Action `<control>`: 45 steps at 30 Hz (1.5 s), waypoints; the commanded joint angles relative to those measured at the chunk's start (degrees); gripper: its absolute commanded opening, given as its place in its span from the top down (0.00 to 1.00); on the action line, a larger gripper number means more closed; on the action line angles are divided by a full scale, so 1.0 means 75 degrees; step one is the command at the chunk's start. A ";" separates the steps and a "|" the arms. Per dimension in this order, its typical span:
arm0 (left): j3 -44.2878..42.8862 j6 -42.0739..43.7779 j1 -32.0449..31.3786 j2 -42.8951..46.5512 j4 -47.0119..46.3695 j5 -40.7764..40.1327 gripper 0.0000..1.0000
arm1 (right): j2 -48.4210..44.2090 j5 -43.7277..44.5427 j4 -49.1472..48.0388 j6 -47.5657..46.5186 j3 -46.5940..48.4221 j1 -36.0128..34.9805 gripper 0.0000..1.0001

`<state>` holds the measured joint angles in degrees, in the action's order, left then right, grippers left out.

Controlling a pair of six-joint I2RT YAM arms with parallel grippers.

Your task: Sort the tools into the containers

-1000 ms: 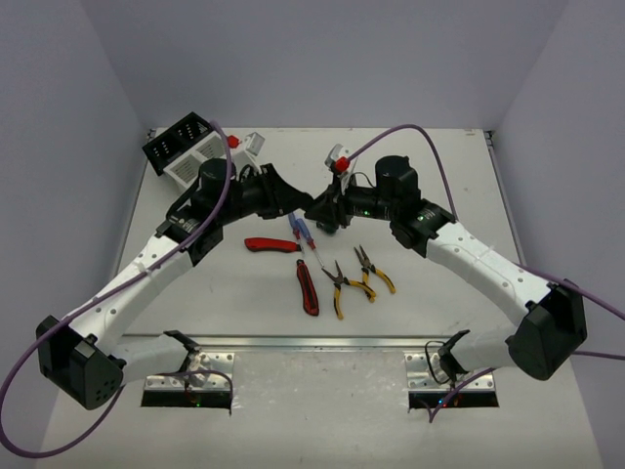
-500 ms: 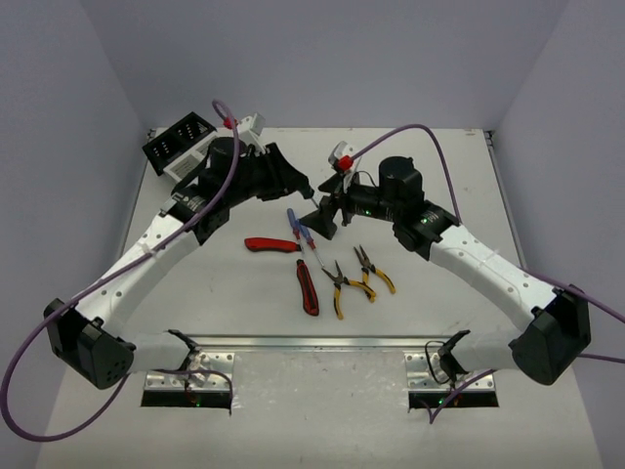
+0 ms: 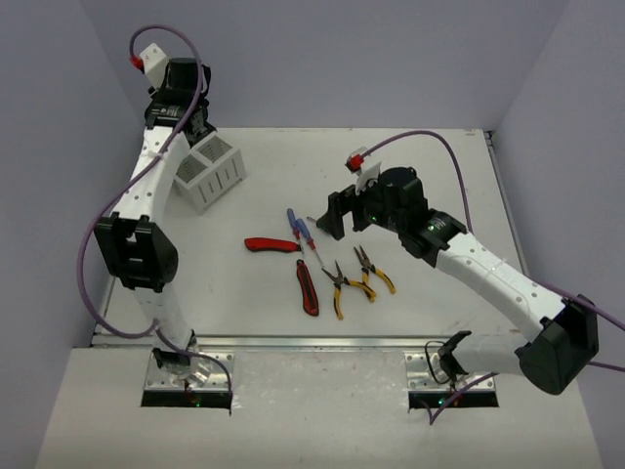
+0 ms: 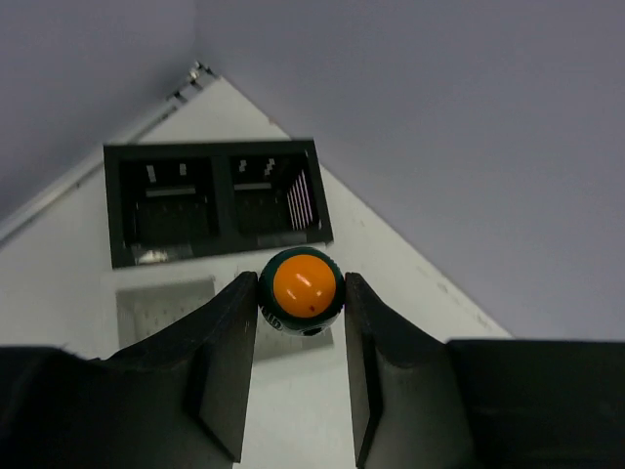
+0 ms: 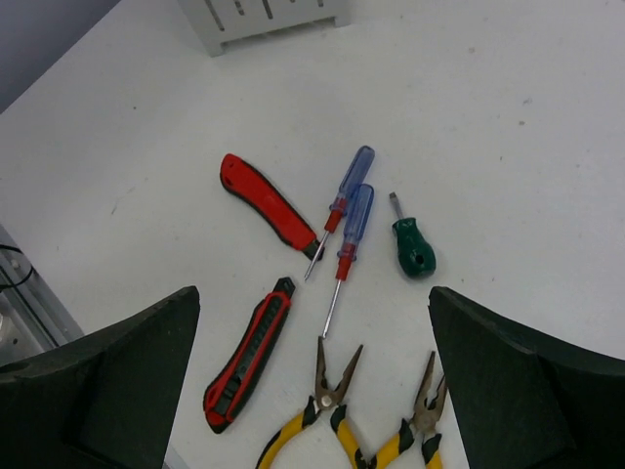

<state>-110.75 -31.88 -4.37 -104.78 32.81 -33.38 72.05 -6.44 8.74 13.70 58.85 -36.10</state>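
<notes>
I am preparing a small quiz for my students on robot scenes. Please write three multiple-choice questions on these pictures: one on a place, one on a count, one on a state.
1. In the left wrist view, what shows just beyond the left gripper?
A) a black bin
B) a blue tray
C) a glass jar

2. How many yellow-handled pliers lie on the table?
A) one
B) two
C) four

3. In what state is the right gripper?
A) shut on a knife
B) open and empty
C) shut on nothing

Answers:
1 A: the bin's two dark compartments show right past the green stubby screwdriver that this gripper clamps.
2 B: two pairs lie side by side.
3 B: its fingers stand wide apart, with nothing between them.
</notes>
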 commanded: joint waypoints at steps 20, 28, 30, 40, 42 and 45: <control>-0.1375 0.1708 0.1075 -0.3217 -0.3402 0.0488 0.54 | -0.0103 -0.0702 0.0085 0.0510 -0.1165 -0.0003 0.01; -0.0990 0.0990 0.1099 -0.1814 -0.2681 0.0957 0.02 | 0.2079 0.0074 0.1441 -0.0616 0.0996 0.0103 0.01; -0.1088 0.0731 0.1095 -0.1319 -0.2148 0.1083 0.00 | 0.2649 0.0163 0.1460 -0.0917 0.1247 0.0219 0.02; 0.3516 0.0208 0.0764 0.3761 -0.1536 0.4330 0.00 | 0.6095 0.0816 0.2870 -0.2812 0.4425 0.0368 0.41; 0.4416 0.0392 0.0608 0.4419 -0.1610 0.4730 0.00 | 0.6328 0.0828 0.2853 -0.2942 0.4602 0.0421 0.42; 0.4857 0.0630 0.0309 0.4791 -0.1283 0.4923 0.00 | 0.6706 0.0640 0.3086 -0.3004 0.4874 0.0528 0.44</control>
<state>-80.35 -29.01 0.47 -68.93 21.04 -4.18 121.32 -1.54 29.66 -5.35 90.85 -33.05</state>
